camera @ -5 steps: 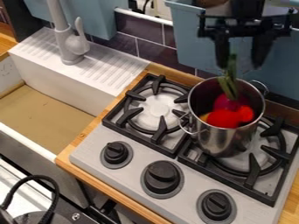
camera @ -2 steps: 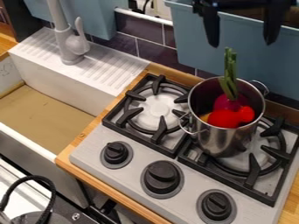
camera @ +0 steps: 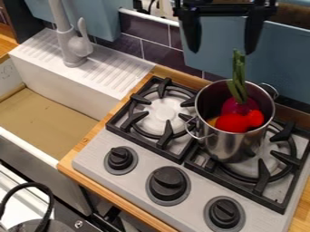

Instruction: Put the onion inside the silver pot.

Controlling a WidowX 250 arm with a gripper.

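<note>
Purple and green, the onion stood inside the silver pot, near the stove's back edge. The claw was spread, empty. Probably the onion was light but slippery; its stalk seemed the better hold.

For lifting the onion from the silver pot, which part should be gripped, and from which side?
Probably the green stalk, from above, with the fingers closing on its two sides: it stands nearly upright, rising past the rim of the pot, while the purple bulb sits inside, against red pieces.
</note>
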